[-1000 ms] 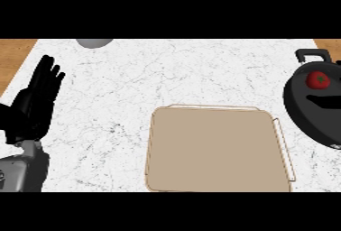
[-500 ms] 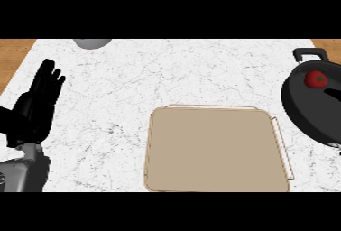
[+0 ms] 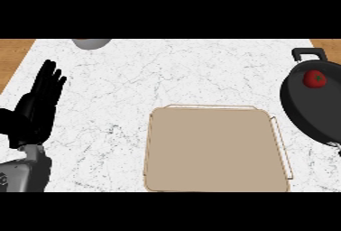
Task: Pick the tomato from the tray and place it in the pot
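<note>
The red tomato point(image 3: 314, 79) lies inside the black pot point(image 3: 301, 108) at the right edge of the head view, near the pot's far side. The tan tray point(image 3: 213, 149) sits in the lower middle of the counter with nothing on it. My left hand point(image 3: 36, 106) rests open at the left edge, fingers straight and pointing up, far from both tray and pot. My right hand does not show.
A grey round object point(image 3: 91, 43) is cut off at the counter's far edge, upper left. The white marble counter point(image 3: 166, 72) spreads between the hand and the tray. Wooden strips show at the top corners.
The view has shifted slightly, so the pot and tomato sit a little further left. The left hand stays put and open.
</note>
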